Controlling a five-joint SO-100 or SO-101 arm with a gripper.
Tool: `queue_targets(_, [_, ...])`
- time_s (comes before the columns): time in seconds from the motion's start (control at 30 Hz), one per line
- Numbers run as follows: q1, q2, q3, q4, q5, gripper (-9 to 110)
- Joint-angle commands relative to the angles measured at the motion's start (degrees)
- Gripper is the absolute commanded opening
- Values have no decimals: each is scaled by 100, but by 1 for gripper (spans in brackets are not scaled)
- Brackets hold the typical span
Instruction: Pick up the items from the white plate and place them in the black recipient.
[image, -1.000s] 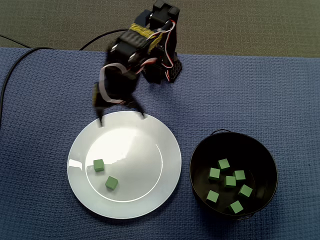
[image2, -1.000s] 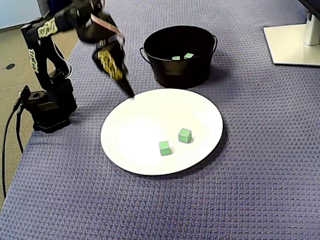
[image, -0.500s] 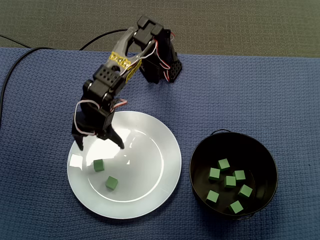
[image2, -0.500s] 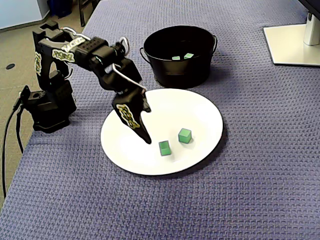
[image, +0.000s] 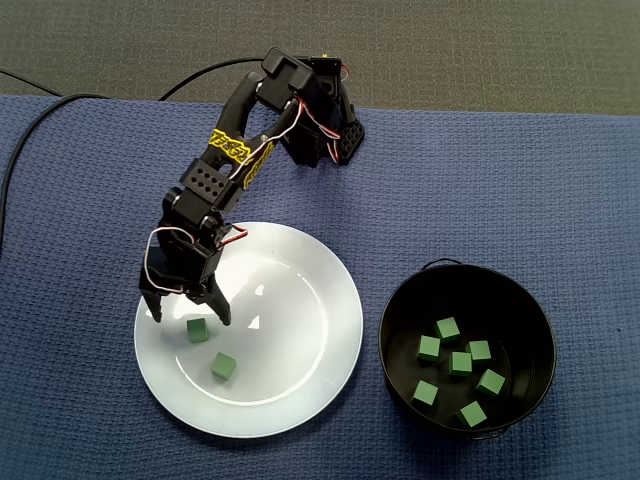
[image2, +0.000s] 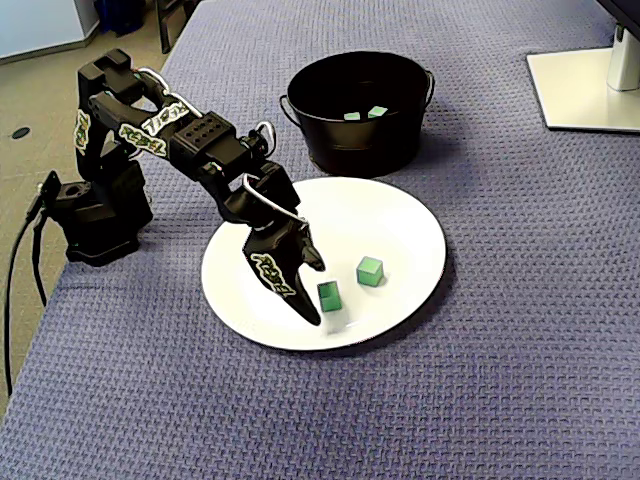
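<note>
In both fixed views a white plate (image: 310, 300) (image2: 390, 215) lies on the blue mat and holds two green cubes. My gripper (image: 190, 316) (image2: 316, 292) is open and low over the plate's left part, its fingers standing on either side of one green cube (image: 198, 332) (image2: 329, 295). I cannot tell whether they touch it. The second cube (image: 223, 366) (image2: 370, 271) lies free a little way off. The black bucket (image: 400, 300) (image2: 360, 150) stands beside the plate with several green cubes (image: 460, 362) inside.
The arm's base (image: 340, 140) (image2: 95, 215) sits at the mat's edge behind the plate. A black cable (image: 30, 130) runs off at the left. A white stand foot (image2: 585, 90) lies at the far right corner.
The arm has swung down from the plate's far rim onto the plate. The open fingers now sit around the cube. Neither cube has moved.
</note>
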Motion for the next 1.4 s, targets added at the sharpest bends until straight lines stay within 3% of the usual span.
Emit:
queue_targets(0.0, [-105, 132, 176, -308, 149, 33])
queue_targets(0.13, [-176, 176, 378, -554, 246, 25])
queue_targets(0.83, [-193, 360, 1397, -1837, 457, 22])
queue_targets(1.37, [-211, 949, 2470, -2496, 914, 0])
